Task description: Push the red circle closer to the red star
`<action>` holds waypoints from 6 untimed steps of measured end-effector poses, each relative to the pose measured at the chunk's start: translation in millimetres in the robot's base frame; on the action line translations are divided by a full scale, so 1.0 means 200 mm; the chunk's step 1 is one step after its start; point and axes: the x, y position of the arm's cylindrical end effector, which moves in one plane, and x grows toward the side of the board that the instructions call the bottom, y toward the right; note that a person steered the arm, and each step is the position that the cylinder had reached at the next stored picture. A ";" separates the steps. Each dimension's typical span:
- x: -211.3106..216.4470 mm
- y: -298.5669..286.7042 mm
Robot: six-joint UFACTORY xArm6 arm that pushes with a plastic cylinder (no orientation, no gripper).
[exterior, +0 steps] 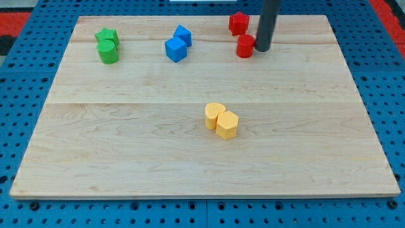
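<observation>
The red circle sits near the view's top edge of the wooden surface, a little right of centre, and the red star lies just above it and slightly to the view's left, close but with a small gap between them. My tip is down on the surface right beside the red circle, on its right side, touching it or all but touching; I cannot tell which. My tool is a plain dark rod with nothing to open or close. Further to the view's left, two blue blocks stand together, one a cube and the other of unclear shape. At the far left a green star touches a green circle below it. Well apart from all these, around the middle of the surface, two yellow blocks rest against each other.
</observation>
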 end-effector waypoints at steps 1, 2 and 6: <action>0.03 -0.03; 0.21 -0.02; 0.12 -0.28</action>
